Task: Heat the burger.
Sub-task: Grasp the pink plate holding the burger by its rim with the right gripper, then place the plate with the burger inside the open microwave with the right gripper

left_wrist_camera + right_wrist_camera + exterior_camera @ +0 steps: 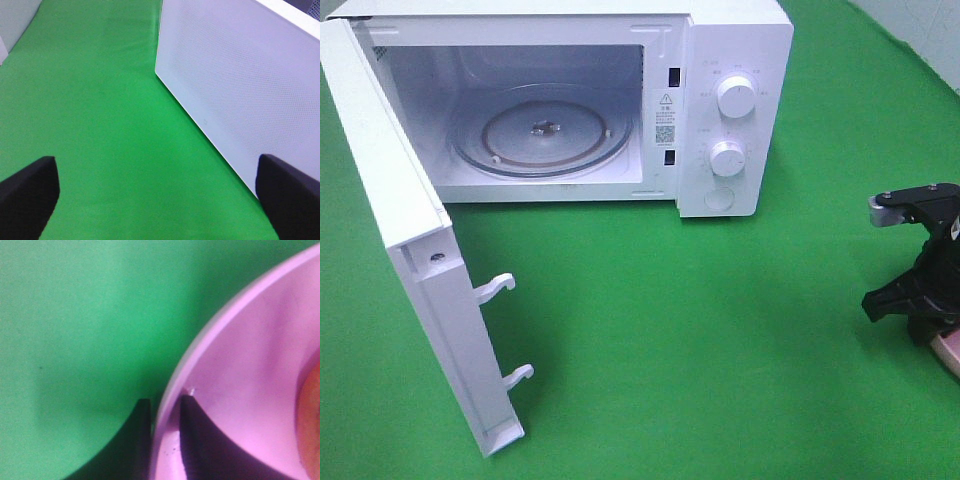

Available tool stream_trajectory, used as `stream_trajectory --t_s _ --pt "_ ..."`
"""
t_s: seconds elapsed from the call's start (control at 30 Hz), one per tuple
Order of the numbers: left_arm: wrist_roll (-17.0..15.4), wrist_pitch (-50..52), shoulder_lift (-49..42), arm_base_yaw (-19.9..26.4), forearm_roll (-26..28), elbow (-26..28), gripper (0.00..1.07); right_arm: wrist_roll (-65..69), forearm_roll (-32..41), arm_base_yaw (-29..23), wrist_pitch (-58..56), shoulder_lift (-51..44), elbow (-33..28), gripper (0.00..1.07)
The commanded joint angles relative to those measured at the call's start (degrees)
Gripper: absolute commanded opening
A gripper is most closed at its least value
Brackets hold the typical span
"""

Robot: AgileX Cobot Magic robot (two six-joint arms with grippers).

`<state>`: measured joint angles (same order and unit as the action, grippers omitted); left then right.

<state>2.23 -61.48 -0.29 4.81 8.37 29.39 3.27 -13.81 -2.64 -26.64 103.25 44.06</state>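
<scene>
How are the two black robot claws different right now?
The left gripper is wide open, holding nothing; the right gripper is closing on the rim of the round pink plate. The left gripper is beside the white microwave door; the right gripper is at the plate. Both are black.

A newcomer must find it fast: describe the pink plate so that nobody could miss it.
Start at the open white microwave on the green cloth, then go to the right edge of the exterior view, nearer the camera, where the black right gripper reaches down. Under it peeks the pink plate, its rim between the gripper's fingers. It is the only pink thing there.
</scene>
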Motion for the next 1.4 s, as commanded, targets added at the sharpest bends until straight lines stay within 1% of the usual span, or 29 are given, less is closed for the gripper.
stream_trajectory --t_s 0.03,0.2,0.33,0.4,0.43,0.47,0.5,0.53,0.63,0.73,1.07,1.13,1.23,1.3,1.4 --pt "0.06 0.4 -0.92 0.11 0.06 0.06 1.0 1.2 -0.86 0.52 -0.8 0.92 -0.17 0.0" --pt "0.06 0.4 -0.92 0.11 0.06 0.06 1.0 2.75 -0.86 0.52 -1.2 0.74 -0.17 0.0" --pt "0.06 0.4 -0.92 0.11 0.06 0.06 1.0 4.93 -2.41 0.46 -1.55 0.06 -0.17 0.0" --pt "0.06 0.4 -0.92 0.11 0.06 0.06 1.0 8.37 -5.44 0.29 -2.29 -0.57 -0.11 0.0" --pt "0.06 0.4 -0.92 0.11 0.06 0.06 1.0 8.37 -5.44 0.29 -2.29 -0.57 -0.11 0.0" --pt "0.06 0.4 -0.92 0.11 0.06 0.06 1.0 11.69 -8.14 0.29 -3.04 -0.86 -0.11 0.0" --pt "0.06 0.4 -0.92 0.11 0.06 0.06 1.0 11.69 -8.14 0.29 -3.04 -0.86 -0.11 0.0" --pt "0.06 0.4 -0.92 0.11 0.06 0.06 1.0 14.84 -10.43 0.29 -4.07 -1.09 -0.11 0.0" --pt "0.06 0.4 -0.92 0.11 0.06 0.06 1.0 16.62 -12.03 0.29 -4.98 -1.26 -0.11 0.0" --pt "0.06 0.4 -0.92 0.11 0.06 0.06 1.0 19.6 -15.01 -1.78 -6.59 -1.83 -0.11 0.0" --pt "0.06 0.4 -0.92 0.11 0.06 0.06 1.0 25.55 -20.34 -6.36 -9.45 -1.89 -0.17 0.0" --pt "0.06 0.4 -0.92 0.11 0.06 0.06 1.0 28.19 -22.8 -8.25 -10.89 -1.89 -0.17 0.0" --pt "0.06 0.4 -0.92 0.11 0.06 0.06 1.0 29.11 -23.84 -9.57 -12.2 -1.89 -0.17 0.0" --pt "0.06 0.4 -0.92 0.11 0.06 0.06 1.0 29.85 -24.35 -11.97 -14.27 -2.18 -0.23 0.0" --pt "0.06 0.4 -0.92 0.11 0.06 0.06 1.0 30.02 -24.69 -12.61 -14.9 -2.58 -0.23 0.0"
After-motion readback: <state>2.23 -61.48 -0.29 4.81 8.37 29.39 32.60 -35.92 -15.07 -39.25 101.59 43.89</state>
